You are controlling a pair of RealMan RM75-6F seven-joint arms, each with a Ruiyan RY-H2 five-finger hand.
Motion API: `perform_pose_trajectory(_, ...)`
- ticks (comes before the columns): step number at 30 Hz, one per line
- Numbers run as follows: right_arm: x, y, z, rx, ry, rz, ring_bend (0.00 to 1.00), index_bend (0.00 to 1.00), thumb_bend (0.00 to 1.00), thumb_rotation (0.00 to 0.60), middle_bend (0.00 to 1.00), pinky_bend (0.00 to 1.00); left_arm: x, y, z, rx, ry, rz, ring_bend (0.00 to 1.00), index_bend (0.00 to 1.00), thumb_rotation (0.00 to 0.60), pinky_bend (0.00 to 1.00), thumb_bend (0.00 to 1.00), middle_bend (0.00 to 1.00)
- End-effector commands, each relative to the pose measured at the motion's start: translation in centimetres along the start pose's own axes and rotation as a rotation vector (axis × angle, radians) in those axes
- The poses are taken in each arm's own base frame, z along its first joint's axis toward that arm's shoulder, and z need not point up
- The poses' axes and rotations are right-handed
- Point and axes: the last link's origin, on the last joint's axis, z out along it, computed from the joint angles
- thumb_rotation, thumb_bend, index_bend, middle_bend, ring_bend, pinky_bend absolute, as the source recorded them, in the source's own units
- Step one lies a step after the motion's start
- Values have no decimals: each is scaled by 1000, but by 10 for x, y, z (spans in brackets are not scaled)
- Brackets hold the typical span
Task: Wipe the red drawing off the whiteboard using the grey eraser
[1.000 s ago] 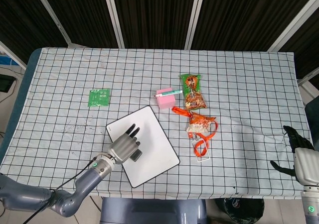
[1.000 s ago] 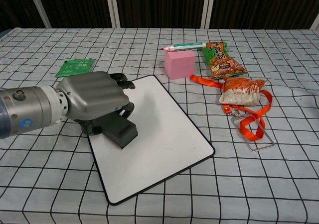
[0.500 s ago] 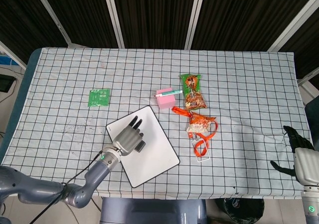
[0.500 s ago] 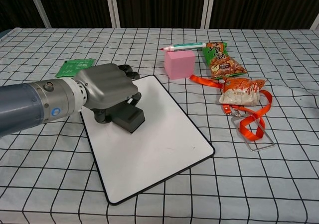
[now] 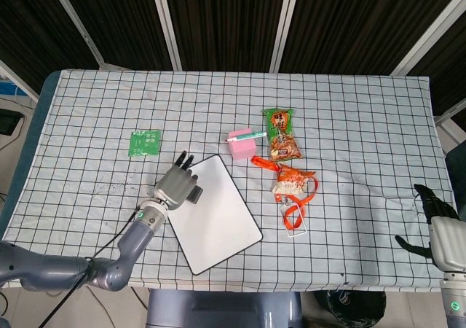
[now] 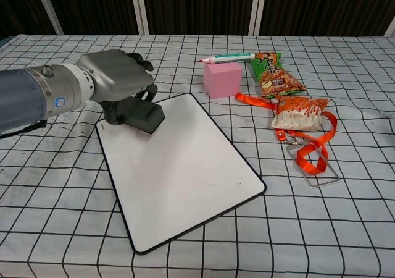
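The whiteboard [image 5: 218, 215] [image 6: 179, 173] lies tilted on the checked cloth near the front; its surface looks plain white, with no red marks visible. My left hand [image 5: 177, 184] [image 6: 117, 80] grips the grey eraser [image 6: 143, 115] [image 5: 195, 194] and holds it just above the board's far left part. My right hand [image 5: 434, 210] rests at the table's right edge in the head view, fingers apart, holding nothing.
A pink block [image 6: 223, 79] with a red-capped marker [image 6: 226, 58] on top stands behind the board. Two snack bags [image 6: 274, 71] [image 6: 299, 113] and an orange lanyard [image 6: 311, 148] lie to the right. A green packet [image 6: 92, 83] lies at the left.
My left hand has moved the eraser over the board from its left middle up to the far left part. The right hand has stayed still.
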Motion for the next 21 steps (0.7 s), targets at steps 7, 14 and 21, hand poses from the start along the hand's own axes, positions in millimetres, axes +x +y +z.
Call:
perform_pose_trajectory(7, 0, -1, 0, 2, 2, -3, 198, 49, 194, 600, 120, 212, -7, -65, -32, 106, 10, -15, 0, 403, 600, 0, 305, 415)
perform_pose_trajectory(14, 0, -1, 0, 1, 1, -5, 198, 49, 194, 600, 120, 212, -36, -104, -62, 160, -39, -35, 0, 403, 600, 0, 305, 413)
perform_pose_trajectory(21, 0, -1, 0, 0, 2, -4, 198, 49, 194, 600, 121, 212, -66, -133, -75, 207, -85, -74, 0, 402, 600, 0, 305, 412)
